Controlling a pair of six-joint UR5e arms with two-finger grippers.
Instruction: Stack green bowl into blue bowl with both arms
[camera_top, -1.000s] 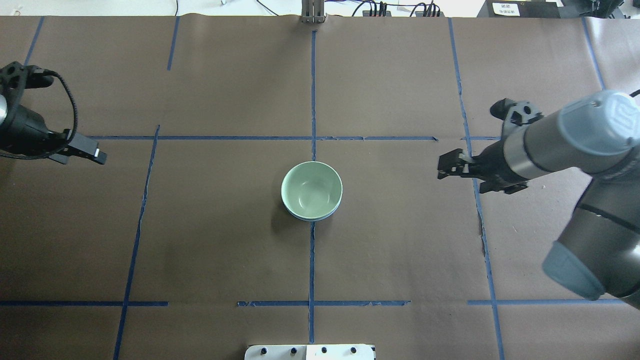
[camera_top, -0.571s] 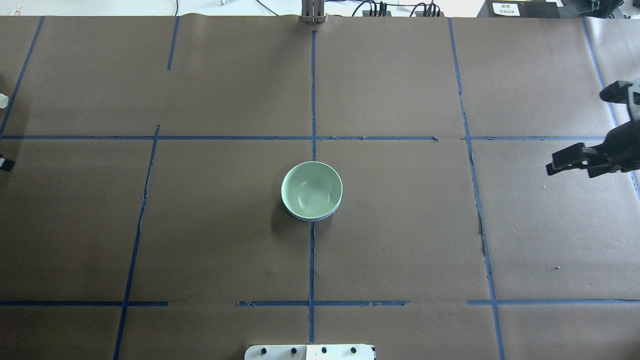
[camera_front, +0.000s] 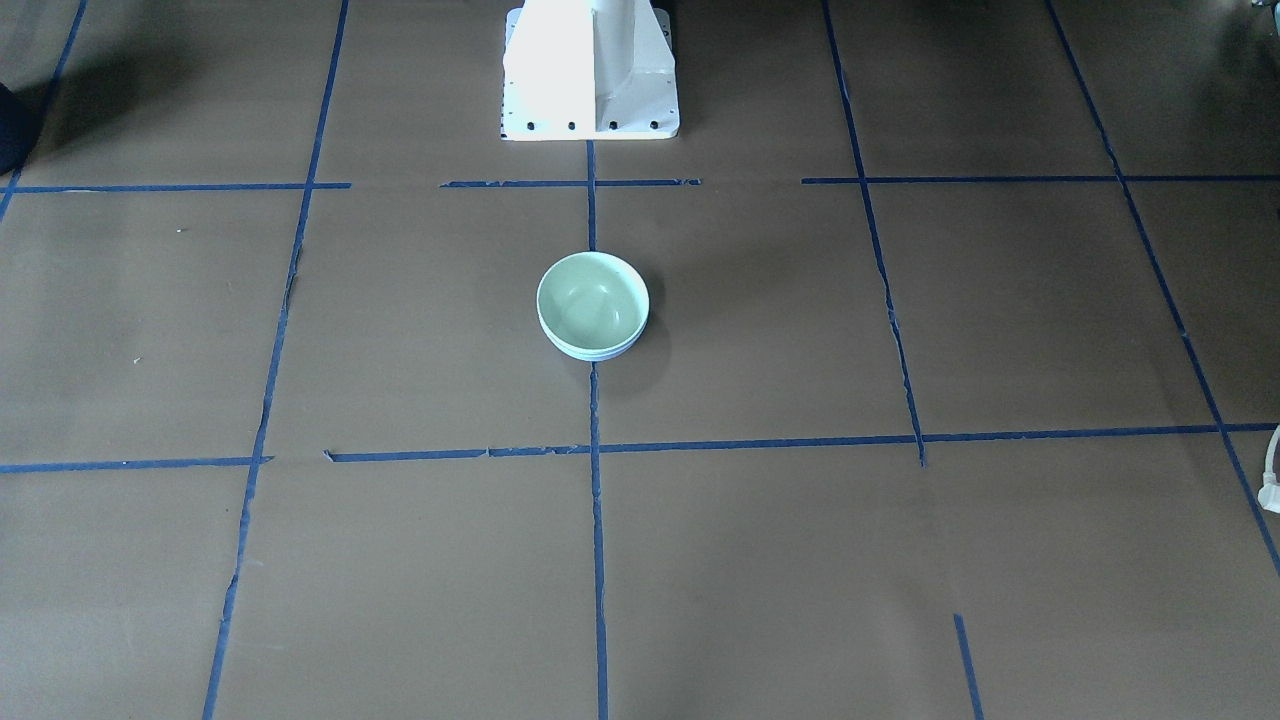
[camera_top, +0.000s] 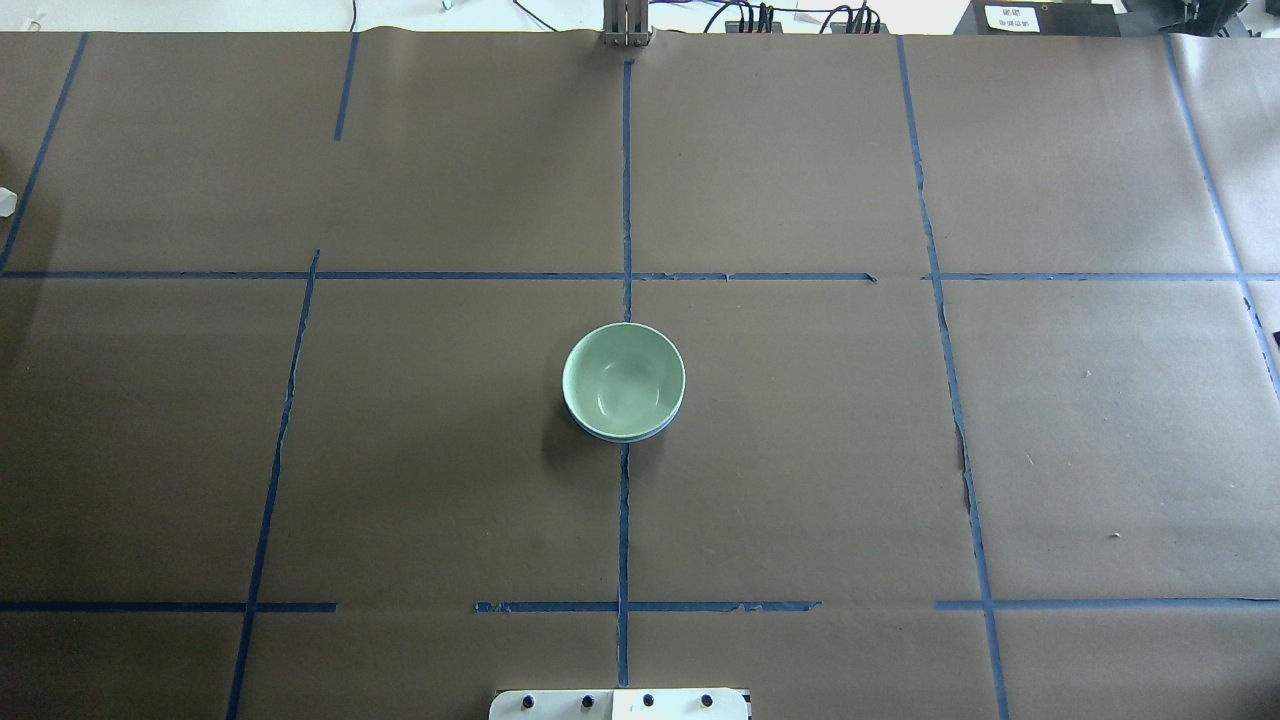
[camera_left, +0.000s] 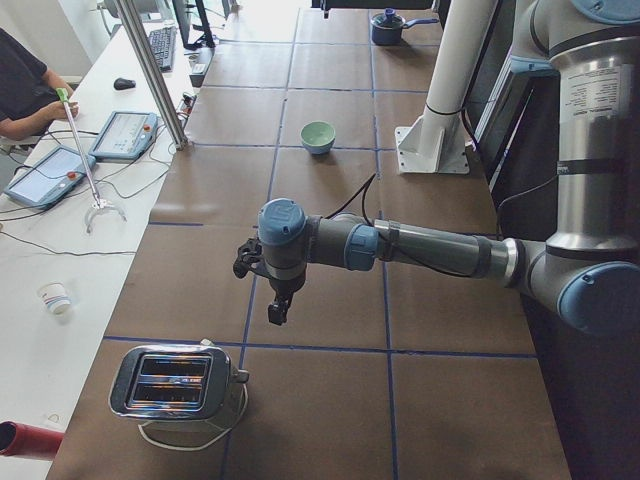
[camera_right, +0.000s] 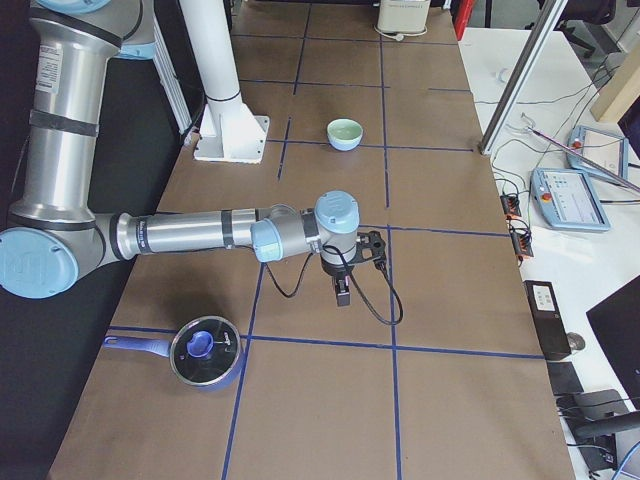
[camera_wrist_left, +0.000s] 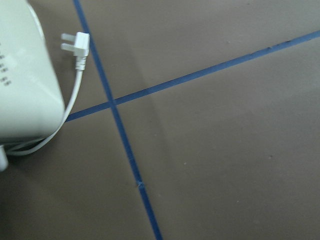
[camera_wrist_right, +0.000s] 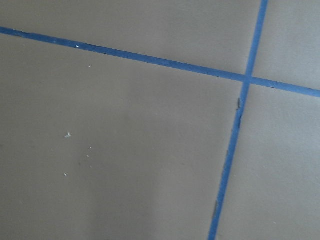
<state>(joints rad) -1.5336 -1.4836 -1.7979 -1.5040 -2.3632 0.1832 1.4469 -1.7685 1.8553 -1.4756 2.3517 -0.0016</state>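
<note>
Midway between the desk's edges, the green bowl (camera_top: 623, 378) sits nested in the blue bowl (camera_top: 622, 439), stacking apparently finished, so left gripper (camera_left: 275, 310) and right gripper (camera_right: 343, 292) hang near opposite ends, open or closed I cannot tell.

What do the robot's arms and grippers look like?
Both the left arm and right arm are silver-grey tubes with pale blue joint caps and loose black cables. The left gripper and right gripper are black. A white printed label marks the left arm's upright link.
</note>
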